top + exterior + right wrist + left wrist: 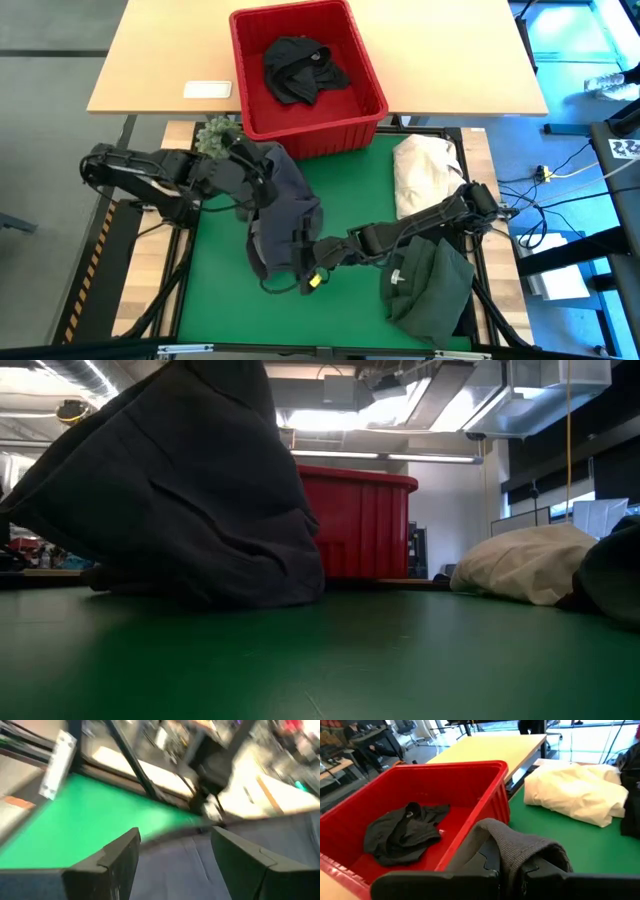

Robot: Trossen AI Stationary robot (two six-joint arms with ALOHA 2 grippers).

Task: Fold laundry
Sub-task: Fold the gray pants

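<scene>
Dark grey soft cloth garment (pixel 285 205) lifted over the green surface (pixel 220 290) for spreading.
Left gripper (pixel 243 152) clenches its upper edge beside the red plastic basket (pixel 372 95), so it hangs; right gripper (pixel 303 262), fingers spread, reaches for its lower hem.

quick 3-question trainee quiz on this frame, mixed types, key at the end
1. True or false: the red basket is empty.
2. Which gripper is shut on the dark grey garment? A) left gripper B) right gripper C) both
3. Fill in: the cream-white cloth heap lies on the ____ mat.

Key
1. False: a black garment lies inside it.
2. A: the left wrist view shows grey fabric pinched in its fingers; the right gripper's fingers stand open over the garment's lower edge.
3. green
</scene>
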